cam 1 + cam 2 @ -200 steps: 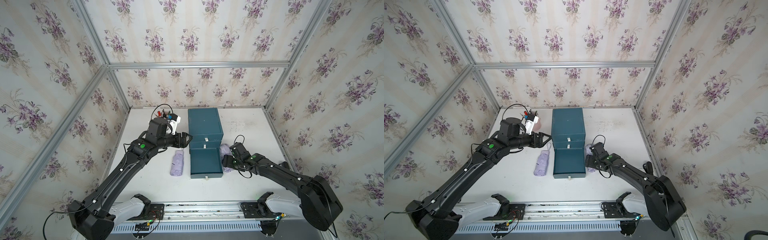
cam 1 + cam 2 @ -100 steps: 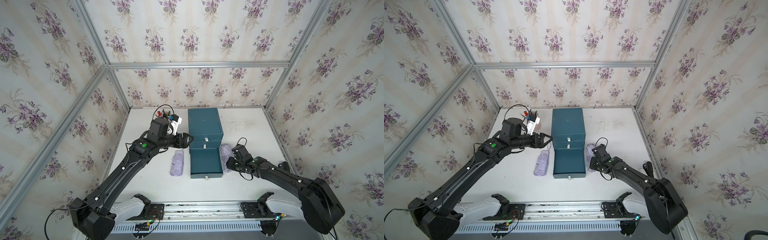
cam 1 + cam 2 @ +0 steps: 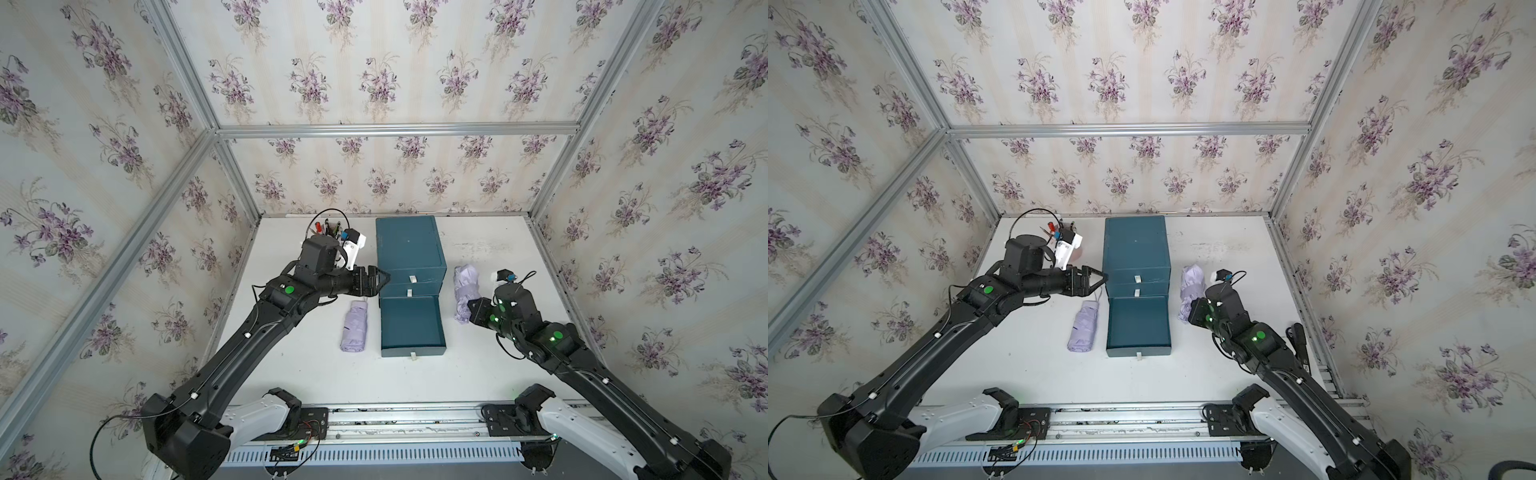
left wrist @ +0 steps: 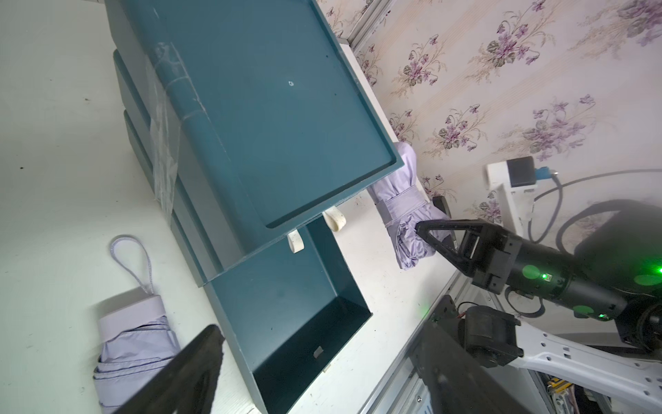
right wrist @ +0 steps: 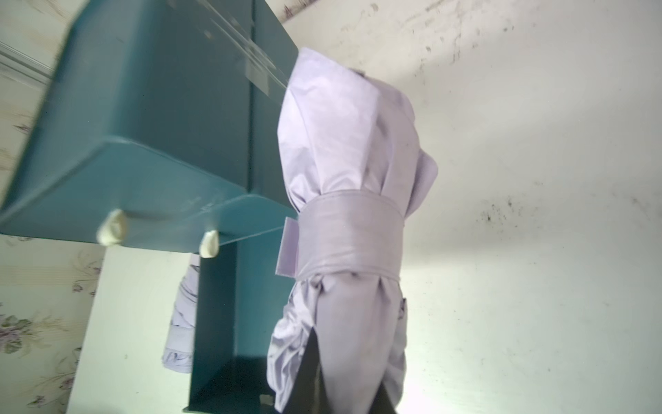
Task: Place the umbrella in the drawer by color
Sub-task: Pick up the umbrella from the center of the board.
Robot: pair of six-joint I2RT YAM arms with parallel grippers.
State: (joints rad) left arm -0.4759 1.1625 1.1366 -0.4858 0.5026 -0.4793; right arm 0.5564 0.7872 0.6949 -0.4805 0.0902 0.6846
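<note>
- A robotics lab test cell, not a lived-in room: the walls are flat panels of floral wallpaper [image 3: 374, 62] held in a bare aluminium frame [image 3: 395, 129]
- Two black robot arms, the left arm [image 3: 249, 340] and the right arm [image 3: 590, 370], are mounted on a metal rail [image 3: 395, 419] along the front of a white surface [image 3: 316, 386]
- Loose cables, green status lights and a slotted cable duct [image 3: 374, 455] lie exposed there
- A teal drawer chest [image 3: 409, 245] stands on the surface

A scuffed white table [image 3: 490, 245] sits inside walls of purple-flowered wallpaper [image 3: 374, 75] framed by aluminium bars [image 3: 395, 129]. A cluster of pens [image 3: 328, 227] stands near its back left corner. A metal rail [image 3: 395, 419] runs along the front edge.
</note>
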